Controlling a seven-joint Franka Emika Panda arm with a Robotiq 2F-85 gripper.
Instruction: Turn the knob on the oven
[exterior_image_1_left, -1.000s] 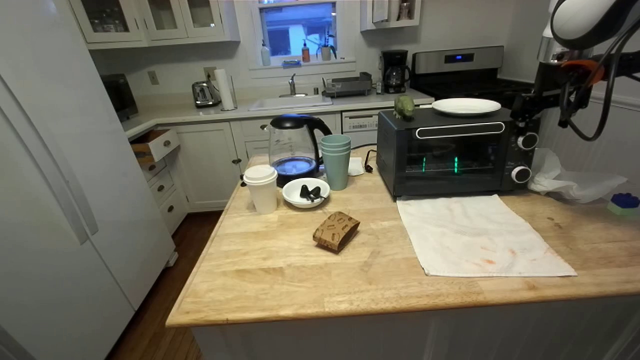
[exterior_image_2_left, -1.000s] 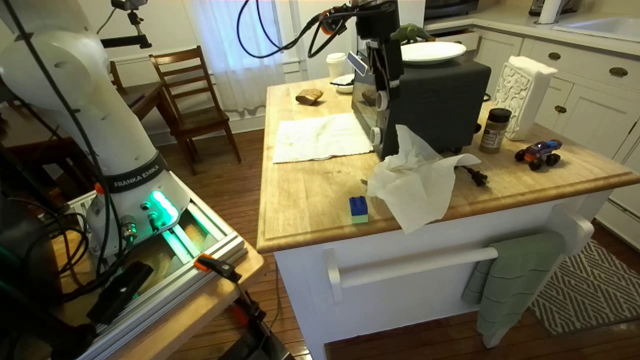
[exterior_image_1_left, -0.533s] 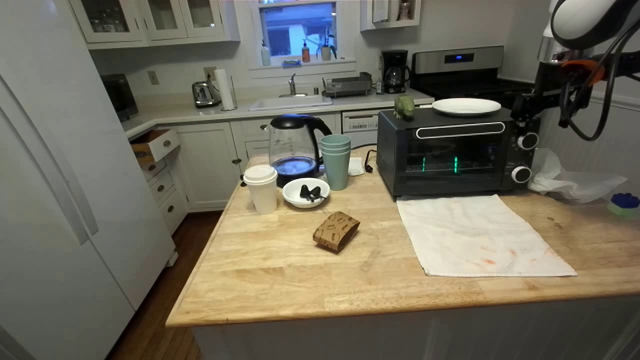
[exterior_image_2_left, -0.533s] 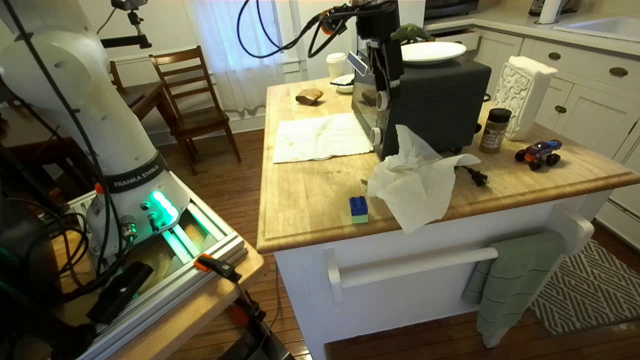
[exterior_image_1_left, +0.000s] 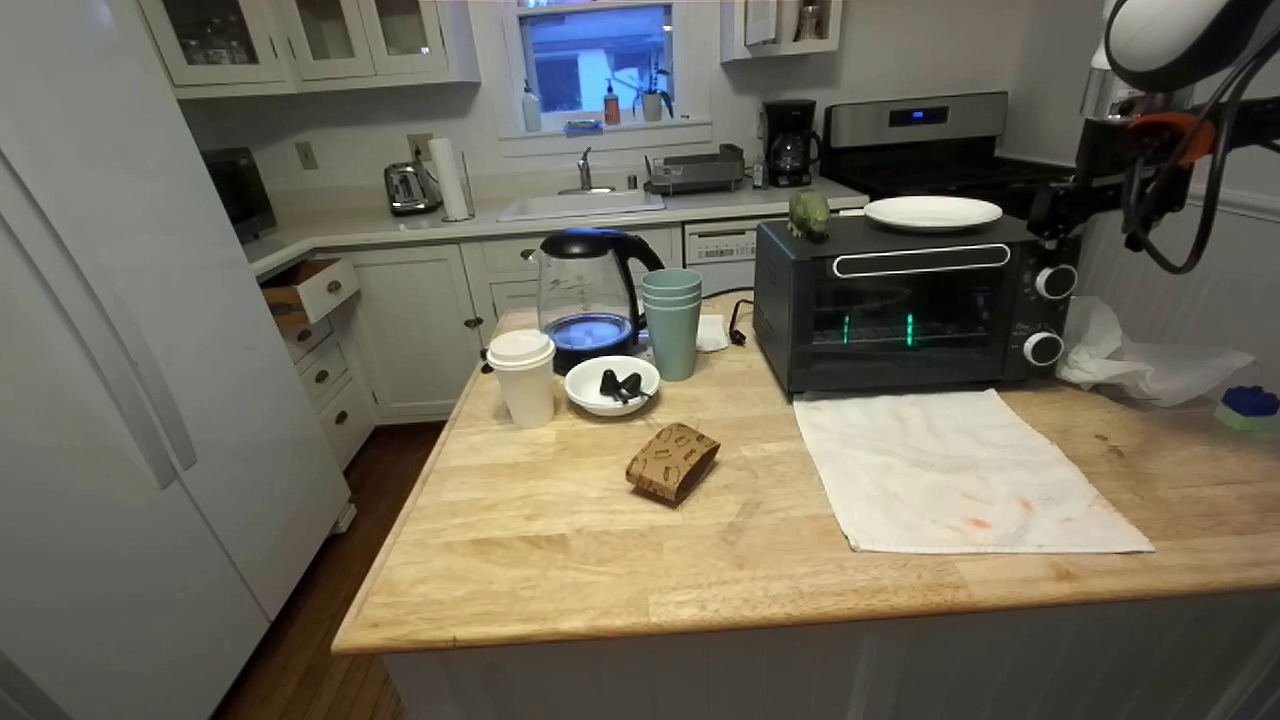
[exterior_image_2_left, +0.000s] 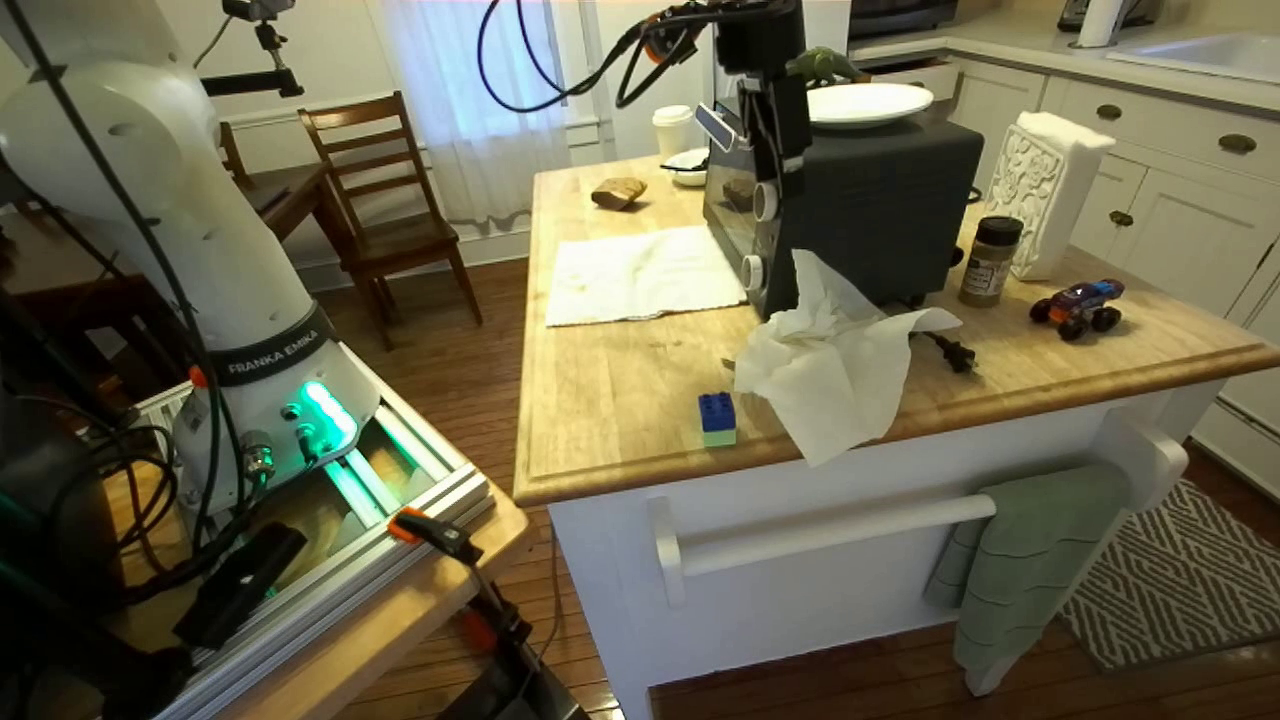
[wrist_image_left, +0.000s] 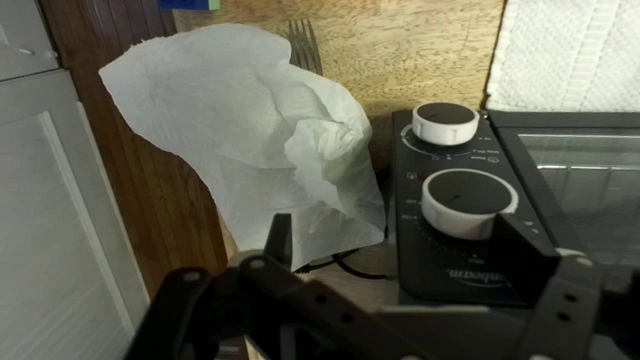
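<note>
Jaws are spread wide, nudged over slightly in the last 0.5 s; 1 finger (wrist_image_left: 525, 255) is right by the upper knob (wrist_image_left: 470, 202), can't tell if it's touching; oven (exterior_image_1_left: 905, 300) sits on the tabletop (exterior_image_1_left: 560, 540); knob looks unmoved, so imo turning hasn't started.

Bluish daylight is entering at the window (exterior_image_1_left: 598, 65) and through the bright curtain (exterior_image_2_left: 475, 90). A green lamp (exterior_image_2_left: 330, 415) is tinting the metal frame (exterior_image_2_left: 357, 492) beneath it. Green streaks (exterior_image_1_left: 910, 329) are showing on the oven (exterior_image_1_left: 900, 370). In both exterior views, verticals are leaning near the edges. In the wrist view, the gripper (wrist_image_left: 391, 222) is appearing dark and blurred.
</note>
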